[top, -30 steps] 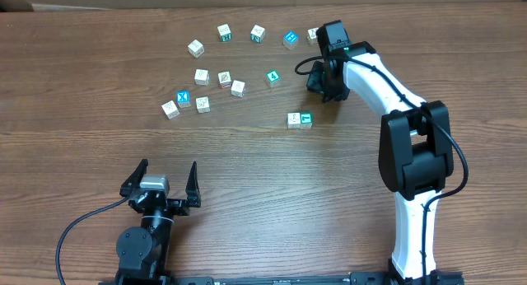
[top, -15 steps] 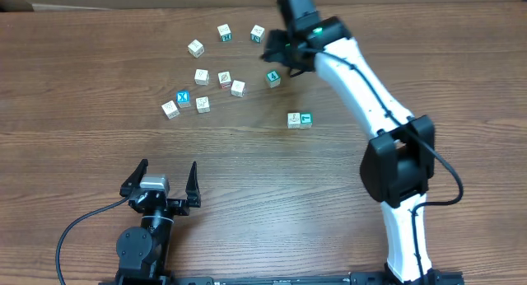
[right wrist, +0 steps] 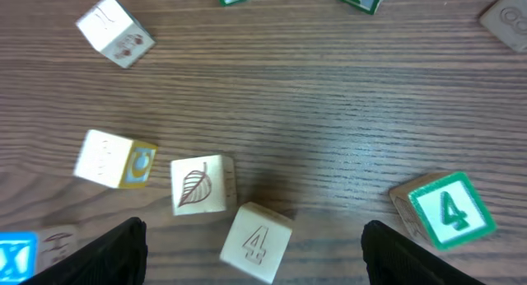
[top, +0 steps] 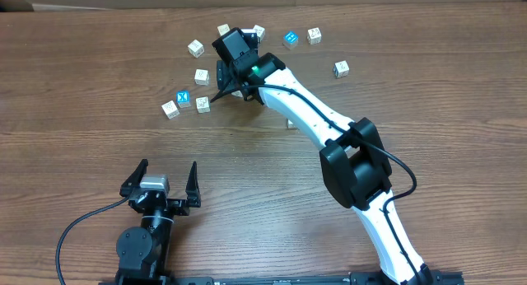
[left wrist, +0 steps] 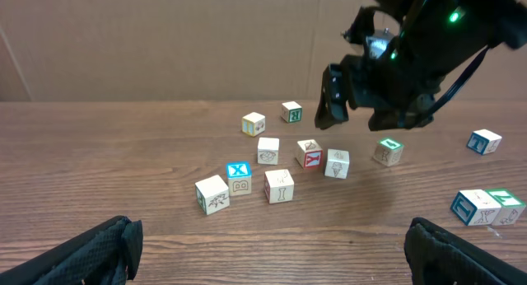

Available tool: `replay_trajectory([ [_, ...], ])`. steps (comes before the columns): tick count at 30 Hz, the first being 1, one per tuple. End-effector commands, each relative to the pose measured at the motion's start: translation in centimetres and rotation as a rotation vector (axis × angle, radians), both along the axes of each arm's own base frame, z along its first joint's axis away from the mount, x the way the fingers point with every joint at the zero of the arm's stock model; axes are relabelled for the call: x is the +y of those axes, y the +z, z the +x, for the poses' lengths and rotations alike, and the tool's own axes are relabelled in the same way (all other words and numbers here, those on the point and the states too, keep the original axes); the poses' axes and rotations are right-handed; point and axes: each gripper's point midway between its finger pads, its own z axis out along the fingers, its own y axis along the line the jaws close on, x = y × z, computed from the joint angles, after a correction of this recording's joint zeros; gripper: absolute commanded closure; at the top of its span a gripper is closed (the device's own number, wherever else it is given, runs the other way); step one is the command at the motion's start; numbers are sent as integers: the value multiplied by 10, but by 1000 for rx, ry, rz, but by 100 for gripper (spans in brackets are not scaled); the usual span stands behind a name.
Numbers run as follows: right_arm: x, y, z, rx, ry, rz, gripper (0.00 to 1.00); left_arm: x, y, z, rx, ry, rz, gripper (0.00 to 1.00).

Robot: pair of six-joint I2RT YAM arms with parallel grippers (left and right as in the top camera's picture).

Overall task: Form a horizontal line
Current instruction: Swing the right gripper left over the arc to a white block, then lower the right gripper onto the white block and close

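Table [top: 461, 87]: brown wood, matt, with the grain plainly visible close up. Cubes were pale wood with smooth faces. The leaf cube [right wrist: 200, 184] carried a brown printed mark, the green-4 cube [right wrist: 449, 209] had green paint with a slight sheen, and the X cube [left wrist: 239, 170] had bright blue paint. Far wall [left wrist: 165, 46]: plain matt cardboard. My arm [top: 305, 112]: glossy white plastic shells and matt black joints. My fingers [right wrist: 107, 256] looked black, matt and slightly rough.

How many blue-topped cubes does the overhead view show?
2. The X cube sits near the cluster's left end; the other blue cube lies farther back, right of the right arm, which may hide more.
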Motion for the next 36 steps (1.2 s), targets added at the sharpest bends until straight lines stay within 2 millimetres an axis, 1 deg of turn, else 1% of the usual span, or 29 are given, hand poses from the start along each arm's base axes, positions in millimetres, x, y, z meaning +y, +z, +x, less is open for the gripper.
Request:
replay_trajectory([
  [1,-11,-15,9,-11,-41,-43,19,0,1,0,-10,1,19,0],
  [7,-13,-51,7,33,-39,-77,19,0,1,0,-10,1,19,1],
  [10,-14,-60,5,46,-37,-86,20,0,1,0,-10,1,19,0],
  [12,-13,-61,4,51,-34,-83,21,0,1,0,-10,1,19,0],
  [18,-16,-63,0,71,-34,-98,38,0,1,0,-10,1,18,1],
  [23,-17,-63,0,70,-24,-107,38,0,1,0,-10,1,19,0],
  [26,-15,-61,4,52,-26,-93,39,0,1,0,-9,1,19,1],
  [27,-14,-60,5,48,-26,-89,42,0,1,0,-9,1,19,0],
  [29,-13,-55,5,43,-26,-85,55,0,1,0,-9,1,19,1],
  [31,-13,-47,6,32,-26,-77,57,0,1,0,-10,1,19,0],
  [33,-12,-37,7,19,-27,-67,57,0,1,0,-9,1,19,1],
  [36,-12,-31,8,11,-27,-61,58,0,1,0,-10,1,19,1],
])
